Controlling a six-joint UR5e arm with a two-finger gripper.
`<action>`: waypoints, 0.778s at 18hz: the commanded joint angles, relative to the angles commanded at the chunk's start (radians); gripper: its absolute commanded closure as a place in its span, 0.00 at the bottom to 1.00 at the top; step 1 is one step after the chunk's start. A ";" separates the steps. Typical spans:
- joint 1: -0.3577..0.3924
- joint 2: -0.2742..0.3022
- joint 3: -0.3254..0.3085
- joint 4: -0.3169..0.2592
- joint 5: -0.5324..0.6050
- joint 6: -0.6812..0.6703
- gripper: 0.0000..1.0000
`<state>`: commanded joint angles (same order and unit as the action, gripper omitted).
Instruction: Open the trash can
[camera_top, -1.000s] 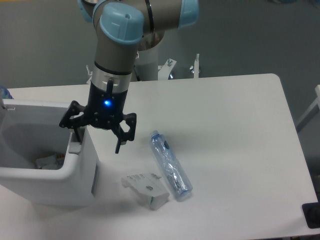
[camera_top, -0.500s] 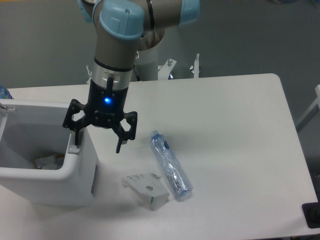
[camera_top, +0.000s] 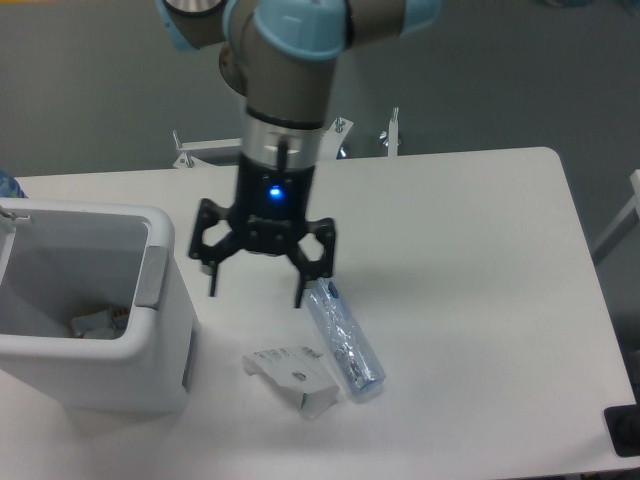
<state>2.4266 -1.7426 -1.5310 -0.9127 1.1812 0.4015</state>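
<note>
— Hovering over the bench, is the pincer holding anything?
— No. Fingers spread wide, nothing between them, blue light lit on the wrist above.
— Trash can?
— At nine o'clock of the pincer, apart from it, on the bench's left edge. Top open, scraps visible inside, grey tab on its right rim.
— Other items?
— Clear bottle lying at five o'clock; small carton touching it, at six.

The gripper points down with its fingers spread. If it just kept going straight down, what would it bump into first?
Probably the bare table. The open gripper hangs between the trash can and the bottle; its right finger looks very near the bottle's cap end, so depth is uncertain.
</note>
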 joint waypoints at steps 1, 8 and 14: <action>0.008 -0.003 0.003 -0.003 0.002 0.032 0.00; 0.028 -0.014 -0.008 -0.023 0.184 0.253 0.00; 0.150 -0.090 -0.009 -0.116 0.233 0.451 0.00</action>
<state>2.5769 -1.8329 -1.5402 -1.0292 1.4143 0.8526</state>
